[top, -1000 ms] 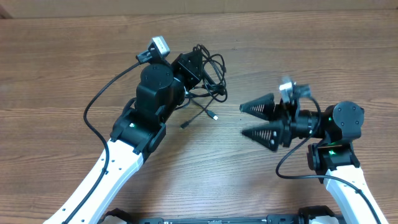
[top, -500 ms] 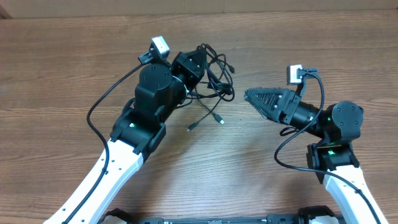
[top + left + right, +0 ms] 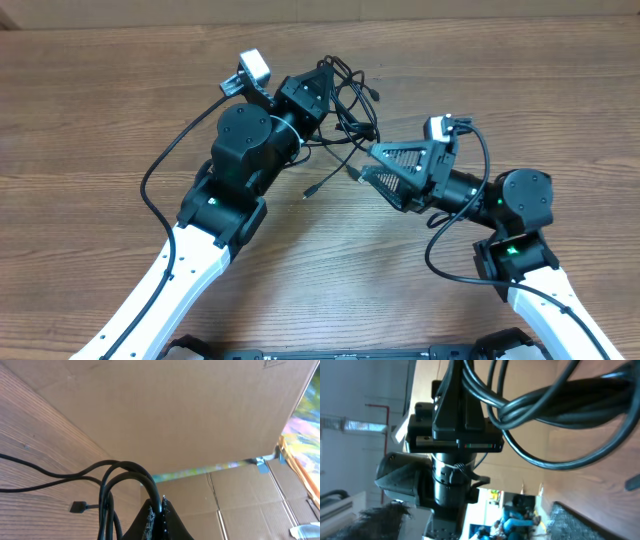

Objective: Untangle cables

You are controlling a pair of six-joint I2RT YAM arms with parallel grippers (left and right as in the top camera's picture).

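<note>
Overhead: the cables (image 3: 346, 100) sit bunched toward the far edge of the worktop (image 3: 120, 120), roughly mid-width, lifted off the wood in one knotted clump. The left gripper (image 3: 161, 505) is the anchor. In its wrist view the jaws are pinched together on a doubled strand that loops up and over the tips, with no gap showing. The right gripper (image 3: 366, 163) comes in from the right-edge side with its jaws spread wide and nothing between them. In its own wrist view I see textured fingers (image 3: 590, 520) down in the lower corners, with thick strands crossing the frame ahead of them. The relation that matters is this: the clump lies just beyond the right tips, on the far-edge side and slightly toward the left edge. Two free tails trail out of it toward the near edge. One loose plug (image 3: 352, 172) ends right beside the lower right finger, though I cannot tell whether they touch. The second plug (image 3: 310, 192) lies further toward the left arm. The tails run roughly far-to-near, across the line of the right jaws. I judge the right arm the nearer one for the next grab: close on the strand at the loose plug and draw it toward the right edge against the left hold. The risk is catching several strands at once. There is no tray or bin on the worktop. Cardboard boxes (image 3: 200, 410) stand past the far edge, and their contents are not visible.
</note>
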